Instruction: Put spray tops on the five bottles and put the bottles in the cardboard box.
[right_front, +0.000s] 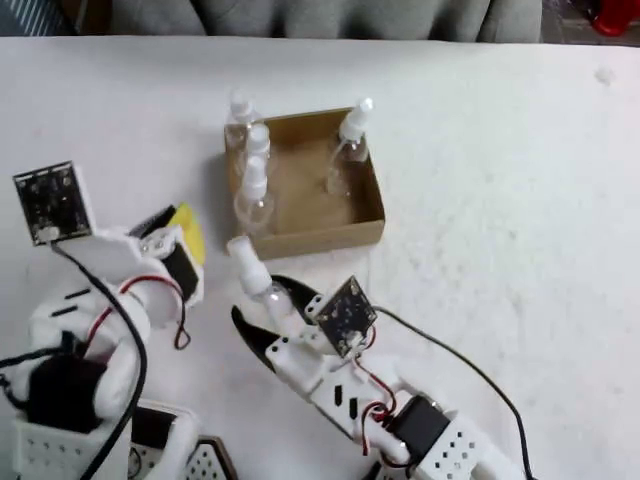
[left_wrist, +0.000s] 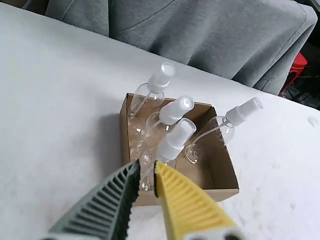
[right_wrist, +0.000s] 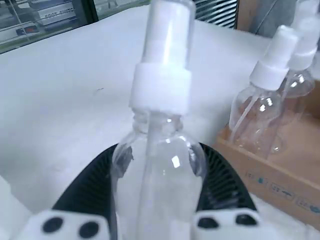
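We see right end effector pinching capped bottle — cardboard box just ahead, four bottles inside; left end effector pressed together, empty, box beyond its tips.

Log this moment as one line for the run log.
right hand: shut on fifth bottle, spray top on, outside cardboard box | box: four topped bottles inside | left hand: shut, empty

The spray bottle gripped by the right end effector loses its base past the picture's edge. Beyond that end effector the cardboard box is cut off, as is the farthest bottle. The tips of the left end effector hide part of the box's near wall.
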